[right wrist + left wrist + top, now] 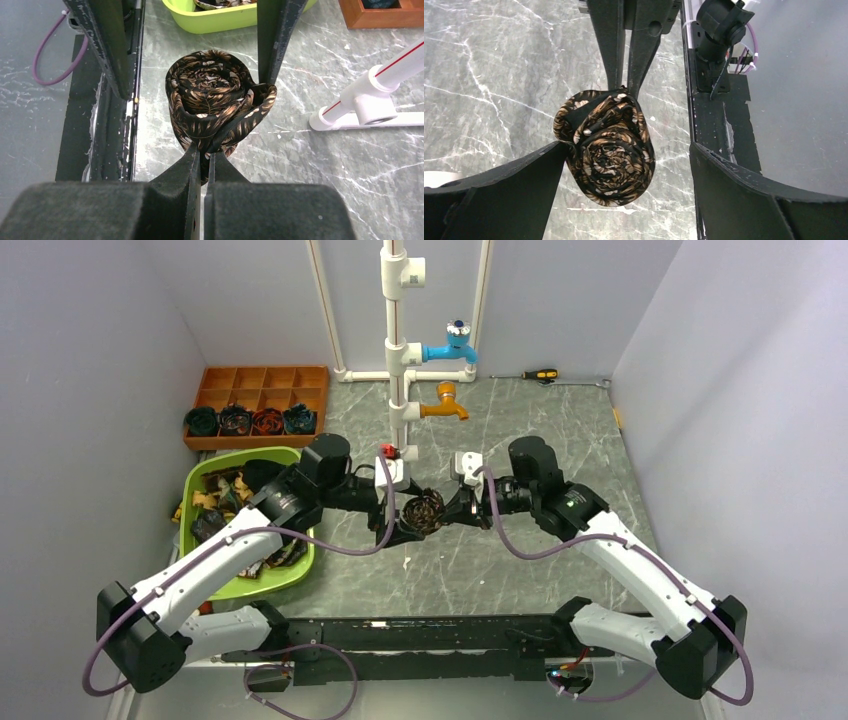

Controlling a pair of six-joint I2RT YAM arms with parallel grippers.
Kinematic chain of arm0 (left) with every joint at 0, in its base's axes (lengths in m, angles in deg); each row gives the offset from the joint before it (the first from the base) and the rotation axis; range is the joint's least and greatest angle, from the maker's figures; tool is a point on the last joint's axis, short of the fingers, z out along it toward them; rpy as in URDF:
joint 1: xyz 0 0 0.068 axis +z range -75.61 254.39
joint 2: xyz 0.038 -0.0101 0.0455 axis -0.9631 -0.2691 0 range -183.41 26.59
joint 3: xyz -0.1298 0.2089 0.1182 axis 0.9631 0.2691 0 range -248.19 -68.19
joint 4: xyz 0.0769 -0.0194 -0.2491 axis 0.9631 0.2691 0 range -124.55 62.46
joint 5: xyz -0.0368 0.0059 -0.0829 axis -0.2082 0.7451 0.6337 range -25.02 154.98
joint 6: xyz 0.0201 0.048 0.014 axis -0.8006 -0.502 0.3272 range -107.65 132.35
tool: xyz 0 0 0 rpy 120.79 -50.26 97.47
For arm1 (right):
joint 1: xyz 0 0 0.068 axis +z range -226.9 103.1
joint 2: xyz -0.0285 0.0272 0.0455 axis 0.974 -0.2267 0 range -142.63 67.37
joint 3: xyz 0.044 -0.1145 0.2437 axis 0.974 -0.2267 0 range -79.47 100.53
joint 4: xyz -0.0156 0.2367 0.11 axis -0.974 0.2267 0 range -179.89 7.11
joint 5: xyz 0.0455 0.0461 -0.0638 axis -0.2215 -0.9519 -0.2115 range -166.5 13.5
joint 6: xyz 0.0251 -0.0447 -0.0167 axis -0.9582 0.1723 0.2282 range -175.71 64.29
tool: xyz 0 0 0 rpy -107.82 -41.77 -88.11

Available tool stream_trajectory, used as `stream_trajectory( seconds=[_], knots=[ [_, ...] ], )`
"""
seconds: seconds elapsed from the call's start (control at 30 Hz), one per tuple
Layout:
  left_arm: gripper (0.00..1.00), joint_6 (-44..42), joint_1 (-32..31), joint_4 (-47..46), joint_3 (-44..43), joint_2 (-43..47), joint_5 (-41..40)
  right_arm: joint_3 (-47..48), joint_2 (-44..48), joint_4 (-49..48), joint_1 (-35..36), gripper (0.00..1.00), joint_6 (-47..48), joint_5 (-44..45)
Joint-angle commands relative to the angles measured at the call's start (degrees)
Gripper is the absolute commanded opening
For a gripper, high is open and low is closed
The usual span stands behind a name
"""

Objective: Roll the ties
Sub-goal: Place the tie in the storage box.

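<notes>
A tie (425,510), dark with a brown and tan pattern, is rolled into a coil and held high above the table's middle. My right gripper (204,156) is shut on the coil's outer fold (220,125); in the top view the right gripper (455,512) is at the coil's right side. My left gripper (626,147) is open wide with the coil (611,160) between its fingers (504,190); one finger touches the coil's side. In the top view the left gripper (398,525) is at the coil's left.
A green bin (240,455) of loose ties stands at the left. Behind it a wooden tray (260,380) holds several rolled ties. A white pipe stand (398,360) with blue and orange taps rises behind the grippers. A screwdriver (540,374) lies at the back.
</notes>
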Motion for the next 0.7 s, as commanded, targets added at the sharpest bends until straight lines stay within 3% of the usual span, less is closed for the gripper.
stream_trajectory(
  seconds=[0.0, 0.47, 0.67],
  knots=[
    [0.99, -1.0, 0.1, -1.3, -0.2, 2.0, -2.4, 1.6, 2.1, -2.3, 1.1, 0.0, 2.7, -0.8],
    [0.99, -4.9, -1.6, 1.2, -0.8, -0.8, -3.3, 1.5, 2.0, -3.0, 1.6, 0.0, 2.5, 0.0],
    [0.82, -8.1, -3.8, 1.9, -0.8, -1.1, -4.9, 1.0, 1.6, -4.3, 1.6, 0.0, -0.6, 1.7]
  ],
)
